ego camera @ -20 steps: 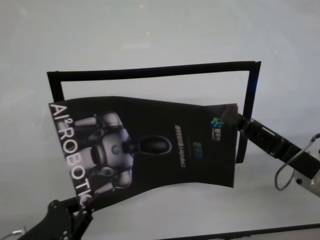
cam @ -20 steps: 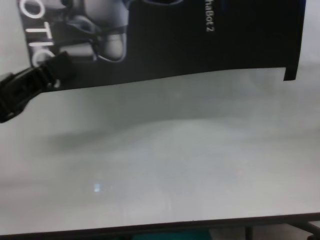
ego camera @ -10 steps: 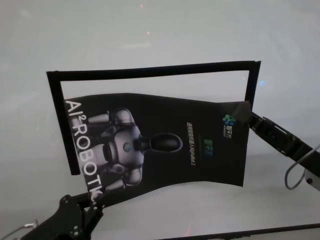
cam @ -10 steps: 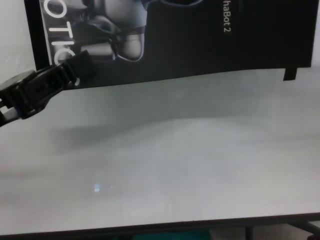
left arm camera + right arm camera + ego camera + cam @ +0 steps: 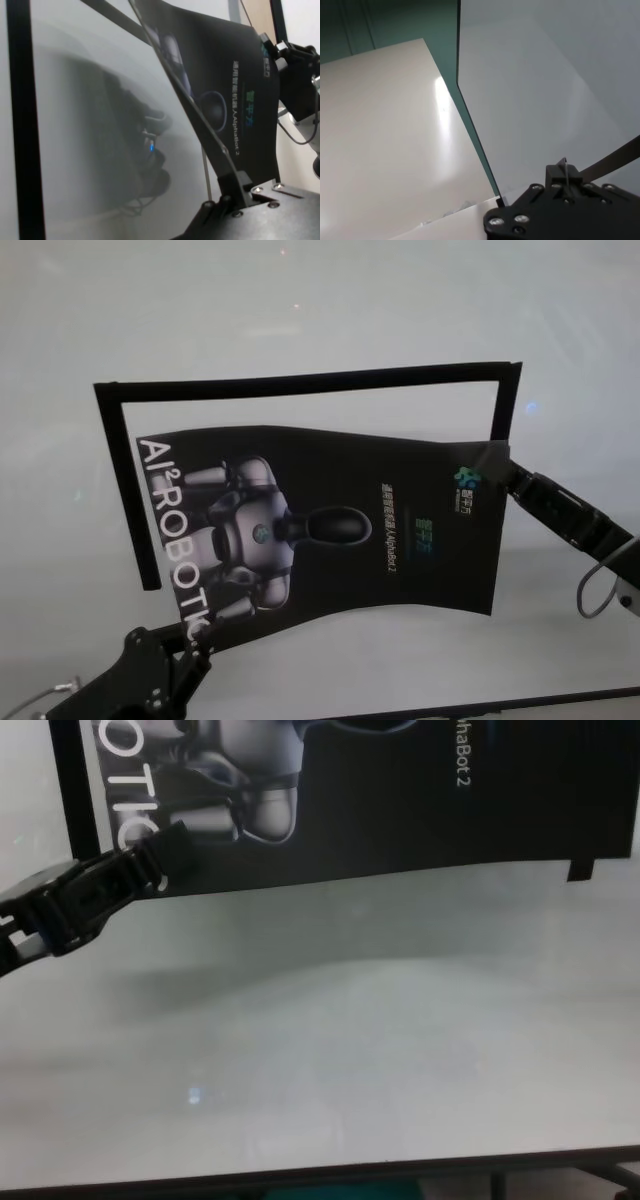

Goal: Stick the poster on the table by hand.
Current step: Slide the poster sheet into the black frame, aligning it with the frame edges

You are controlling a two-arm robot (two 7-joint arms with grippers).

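Poster [image 5: 330, 530] hangs stretched between the two tools over the middle of the desk [image 5: 320, 320], bowed along its length and not yet lying flat, so it is held rather than stuck. The left tool [image 5: 190, 640] is clamped on the corner nearest the desk's front edge, by the white lettering; the chest view shows the same grip. The right tool [image 5: 492, 462] pinches the opposite corner, beside the small coloured logo.

On the desk lie narrow black strips forming a three-sided frame [image 5: 300, 383] open toward the front edge; the poster overlaps its inside and covers part of its right strip.

Risks, as I judge them: the sheet sits skewed against the frame, so lowering it now would probably fix it crooked. The bow could trap a ridge or crease if both ends go down before the middle. Unequal pull from the two arms might slip a corner out or tear it. Apart from the frame strips, I see nothing in the way.
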